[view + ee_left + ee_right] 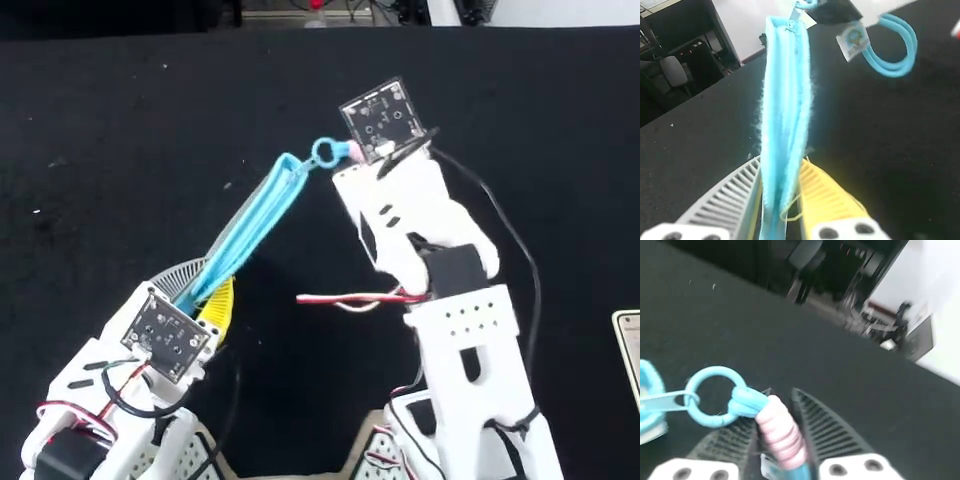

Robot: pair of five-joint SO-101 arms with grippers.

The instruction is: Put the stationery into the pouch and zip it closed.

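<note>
Pouch [250,225] hangs taut above the tabletop [100,120], running from near left to far centre. Left claw [782,170] is clenched on its near end. Right claw [780,392] is clenched on the pink zip tab [782,435]. Likely risk: overpulling drags the fabric free or slips the tab.

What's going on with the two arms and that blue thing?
Both arms hold a light blue pouch stretched between them. The left gripper has its jaws shut on one end. The right gripper has its jaws shut on the pink-and-blue pull strap hooked to the zipper ring at the other end. The pouch looks zipped shut along its length.
</note>
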